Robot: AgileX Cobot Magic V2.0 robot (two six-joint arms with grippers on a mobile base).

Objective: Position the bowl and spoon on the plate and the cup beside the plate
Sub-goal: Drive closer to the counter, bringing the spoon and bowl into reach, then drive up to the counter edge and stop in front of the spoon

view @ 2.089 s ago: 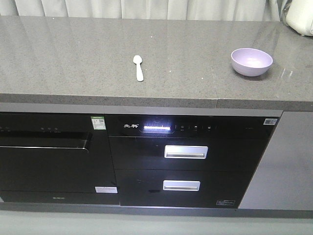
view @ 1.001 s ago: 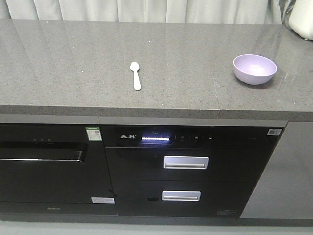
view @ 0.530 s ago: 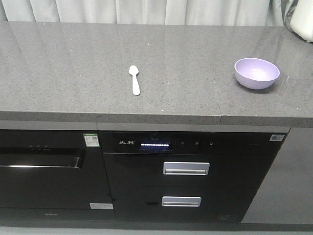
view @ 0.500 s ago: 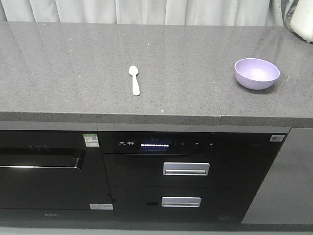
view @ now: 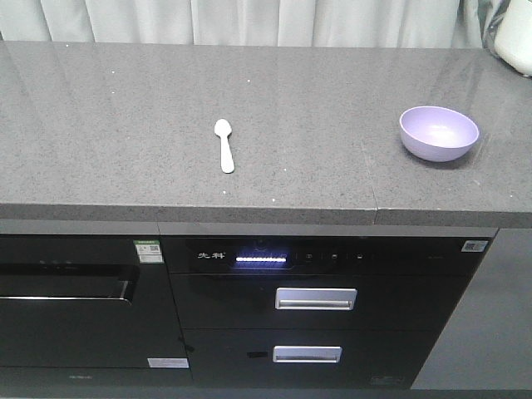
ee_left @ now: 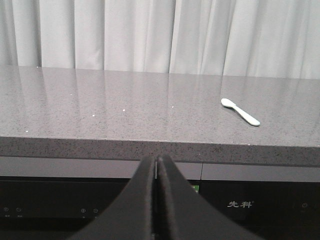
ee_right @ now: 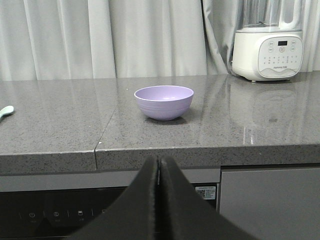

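The pale spoon (view: 224, 145) lies on the grey counter (view: 108, 125) near its front middle, also visible as the spoon (ee_left: 240, 111) right of the left gripper and the spoon (ee_right: 5, 111) at the far left edge. The lavender bowl (view: 439, 133) stands upright at the counter's right; the bowl (ee_right: 164, 102) sits straight ahead of the right gripper. My left gripper (ee_left: 156, 162) and right gripper (ee_right: 159, 162) are both shut and hold nothing, hanging in front of the counter edge below its top. Plate and cup are out of view.
A white blender (ee_right: 270, 42) stands at the counter's far right, behind the bowl. Curtains (ee_left: 150, 35) hang behind the counter. Below the counter are a black appliance panel (view: 266, 259) with lit display and two drawers with metal handles (view: 316, 298).
The front view has shifted: counter, spoon and bowl sit lower and larger in frame than before. Spoon and bowl keep their places on the counter.
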